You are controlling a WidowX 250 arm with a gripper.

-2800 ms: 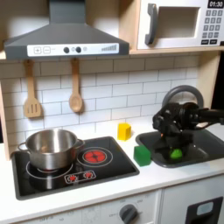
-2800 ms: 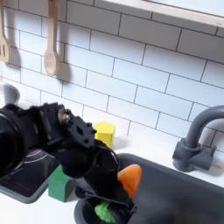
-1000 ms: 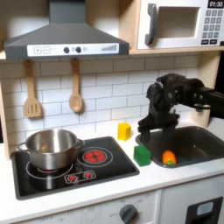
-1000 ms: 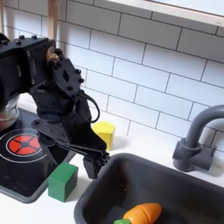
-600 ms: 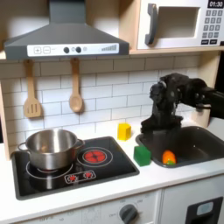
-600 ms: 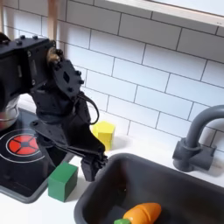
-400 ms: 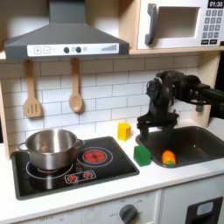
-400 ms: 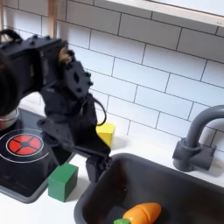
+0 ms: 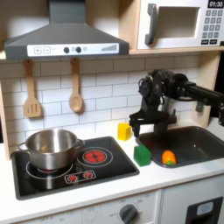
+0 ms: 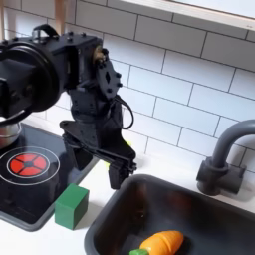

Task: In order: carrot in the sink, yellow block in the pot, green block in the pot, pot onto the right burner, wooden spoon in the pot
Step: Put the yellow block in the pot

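Carrot (image 10: 159, 242) in sink (image 10: 225, 213); hand (image 10: 96, 171) screens yellow block (image 9: 125, 131).

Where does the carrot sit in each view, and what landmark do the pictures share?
First exterior view: the carrot lies in the sink, at lower right.
Second exterior view: the carrot lies in the sink, at the bottom edge.
Shared landmark: the green block beside the sink.
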